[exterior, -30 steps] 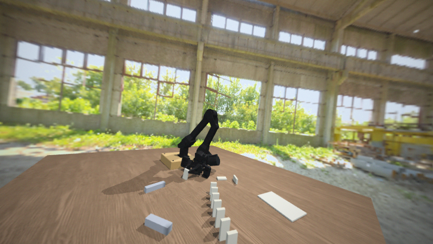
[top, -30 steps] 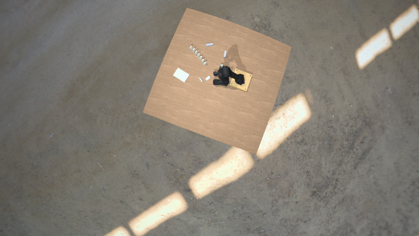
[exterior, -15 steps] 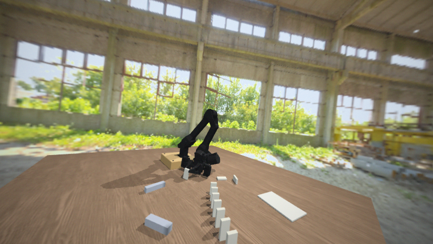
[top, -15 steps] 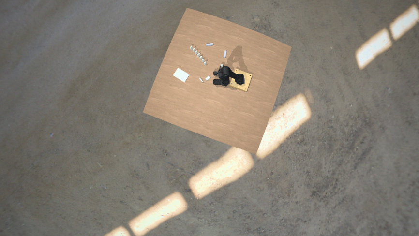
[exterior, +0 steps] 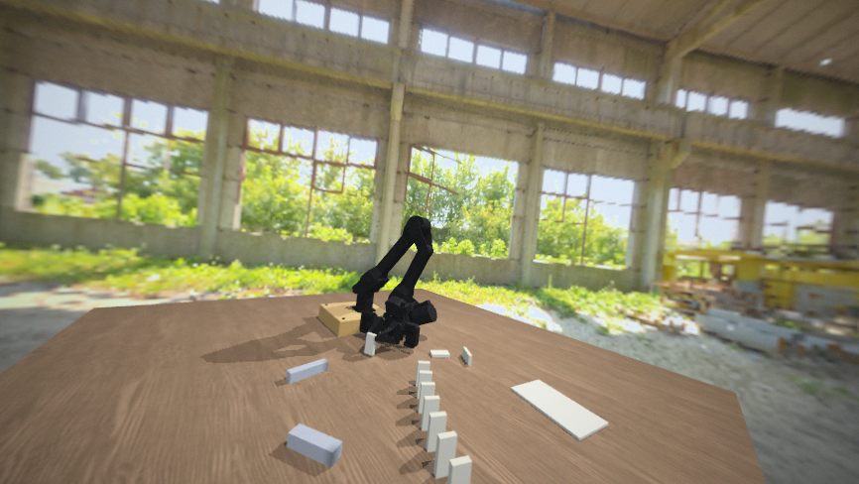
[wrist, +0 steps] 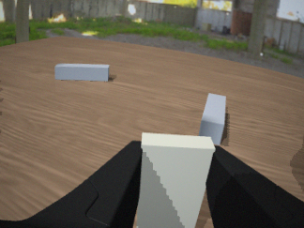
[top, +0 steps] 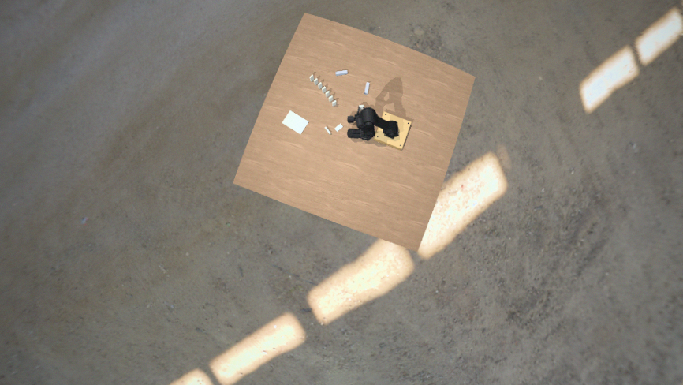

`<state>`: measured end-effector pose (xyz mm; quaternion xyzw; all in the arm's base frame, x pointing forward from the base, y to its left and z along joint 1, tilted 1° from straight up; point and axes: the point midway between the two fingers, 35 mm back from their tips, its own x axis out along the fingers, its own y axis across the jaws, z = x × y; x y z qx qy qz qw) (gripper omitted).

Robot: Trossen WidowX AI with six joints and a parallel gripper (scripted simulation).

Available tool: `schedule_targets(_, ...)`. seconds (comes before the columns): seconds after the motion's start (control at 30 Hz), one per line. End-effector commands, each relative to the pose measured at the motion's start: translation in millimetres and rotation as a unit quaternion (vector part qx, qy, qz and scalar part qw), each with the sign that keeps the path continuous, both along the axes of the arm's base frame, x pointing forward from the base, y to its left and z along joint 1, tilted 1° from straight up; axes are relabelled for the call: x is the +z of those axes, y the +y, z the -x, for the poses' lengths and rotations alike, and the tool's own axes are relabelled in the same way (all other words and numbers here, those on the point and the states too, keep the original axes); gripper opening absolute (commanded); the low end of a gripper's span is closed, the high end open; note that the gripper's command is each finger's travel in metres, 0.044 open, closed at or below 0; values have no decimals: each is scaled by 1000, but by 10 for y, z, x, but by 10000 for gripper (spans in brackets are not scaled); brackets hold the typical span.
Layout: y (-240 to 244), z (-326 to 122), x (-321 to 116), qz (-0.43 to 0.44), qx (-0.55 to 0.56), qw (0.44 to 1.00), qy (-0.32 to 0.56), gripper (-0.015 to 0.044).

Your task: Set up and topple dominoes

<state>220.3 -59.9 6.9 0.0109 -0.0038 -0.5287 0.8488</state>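
Observation:
My gripper [wrist: 174, 154] is shut on a white domino [top: 361, 106] [exterior: 370, 344] [wrist: 174, 187]. The domino is upright between the fingers, near the arm's base; whether its lower end touches the table is hard to tell. Several white dominoes [top: 323, 88] [exterior: 429, 412] stand in a diagonal row, away from the gripper. One loose domino [top: 338, 127] [exterior: 438, 354] lies flat on the other side of the gripper. Another loose domino [top: 327, 129] [exterior: 466, 355] rests on a narrow long side beside it.
A blue-grey block [top: 341, 72] [exterior: 313, 445] [wrist: 82, 72] lies beside the row. A second blue-grey block [top: 367, 87] [exterior: 306, 371] [wrist: 213, 116] lies nearer the gripper. A flat white plate [top: 294, 122] [exterior: 558, 409] lies on the row's other side. The arm stands on a yellow base [top: 404, 128] [exterior: 341, 321].

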Motion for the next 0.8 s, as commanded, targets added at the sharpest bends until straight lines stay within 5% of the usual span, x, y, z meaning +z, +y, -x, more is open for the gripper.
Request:
schedule_targets(0.0, -5, -5, 10, -2, 0, 1000, -5, 107)
schedule_targets(0.33, -5, -5, 10, -2, 0, 1000, -5, 107)
schedule_targets(0.77, -5, -5, 10, -2, 0, 1000, -5, 440)
